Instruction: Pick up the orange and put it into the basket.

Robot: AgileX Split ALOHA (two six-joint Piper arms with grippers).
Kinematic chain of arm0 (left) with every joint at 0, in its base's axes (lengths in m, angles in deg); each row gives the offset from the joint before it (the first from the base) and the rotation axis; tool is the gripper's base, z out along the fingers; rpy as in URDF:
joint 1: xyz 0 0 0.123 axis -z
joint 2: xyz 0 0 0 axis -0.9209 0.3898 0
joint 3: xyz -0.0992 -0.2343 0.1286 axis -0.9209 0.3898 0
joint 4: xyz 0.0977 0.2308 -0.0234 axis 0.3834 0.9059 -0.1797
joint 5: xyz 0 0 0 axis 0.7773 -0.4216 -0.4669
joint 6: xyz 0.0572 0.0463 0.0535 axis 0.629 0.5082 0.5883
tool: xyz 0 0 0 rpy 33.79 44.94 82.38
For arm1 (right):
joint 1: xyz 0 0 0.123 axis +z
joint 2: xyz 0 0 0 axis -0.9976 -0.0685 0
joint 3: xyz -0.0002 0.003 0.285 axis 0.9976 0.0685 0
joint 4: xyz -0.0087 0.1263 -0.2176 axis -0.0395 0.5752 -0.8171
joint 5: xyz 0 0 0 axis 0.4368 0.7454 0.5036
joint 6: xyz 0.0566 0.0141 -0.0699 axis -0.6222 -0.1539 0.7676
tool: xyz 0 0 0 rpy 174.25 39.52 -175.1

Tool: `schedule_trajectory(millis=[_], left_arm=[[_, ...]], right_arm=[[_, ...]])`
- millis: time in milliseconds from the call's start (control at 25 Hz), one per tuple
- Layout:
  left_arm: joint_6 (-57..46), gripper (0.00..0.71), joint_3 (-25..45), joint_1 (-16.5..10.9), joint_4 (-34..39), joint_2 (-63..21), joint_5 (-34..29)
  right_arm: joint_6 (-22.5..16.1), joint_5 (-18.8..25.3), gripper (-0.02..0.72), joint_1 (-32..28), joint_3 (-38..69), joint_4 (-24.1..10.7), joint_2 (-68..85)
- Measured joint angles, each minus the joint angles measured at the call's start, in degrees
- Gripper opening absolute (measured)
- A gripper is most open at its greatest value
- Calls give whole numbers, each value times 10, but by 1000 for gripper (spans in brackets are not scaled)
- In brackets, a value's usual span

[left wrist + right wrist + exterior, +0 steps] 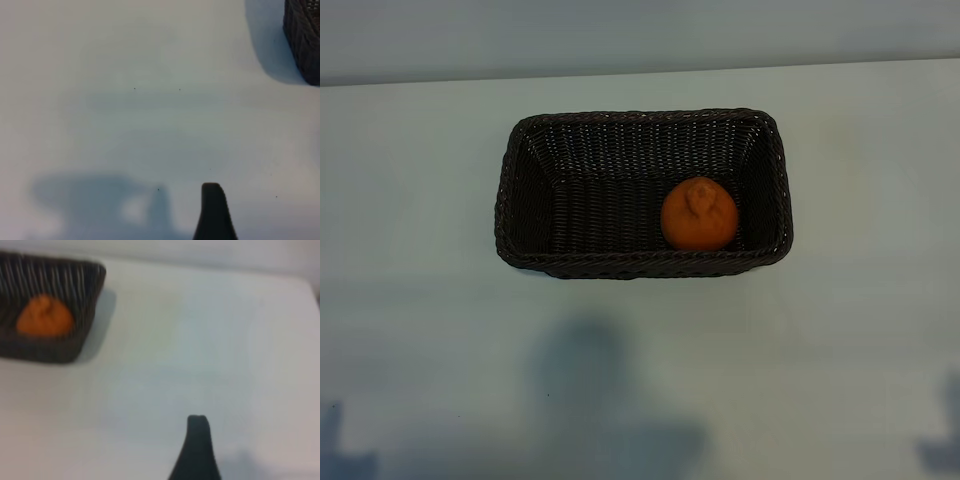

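Note:
The orange (699, 214) lies inside the dark brown wicker basket (520, 190), in its right half, close to the near wall, with its stem bump up. The right wrist view shows the orange (44, 317) in the basket (85, 310) from some way off. Neither arm appears in the exterior view. My left gripper (161, 212) hangs over bare table left of the basket (304, 40), with only one dark finger (214, 210) showing and nothing beside it. My right gripper (161, 452) is over bare table too, away from the basket, one finger (197, 450) showing. Both are open and hold nothing.
The white table (860, 330) spreads on all sides of the basket, with its far edge (640, 72) against a pale wall. Soft shadows fall on the near part of the table (600, 400).

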Motion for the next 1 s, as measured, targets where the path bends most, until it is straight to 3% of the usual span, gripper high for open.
schedule_trajectory(millis=[280, 1000], left_arm=[[0, 507, 0, 0, 0, 0, 0], [0, 507, 0, 0, 0, 0, 0]], right_arm=[[-1, 5, 560, 0, 61, 1, 0], [-13, -18, 560, 0, 67, -6, 0]])
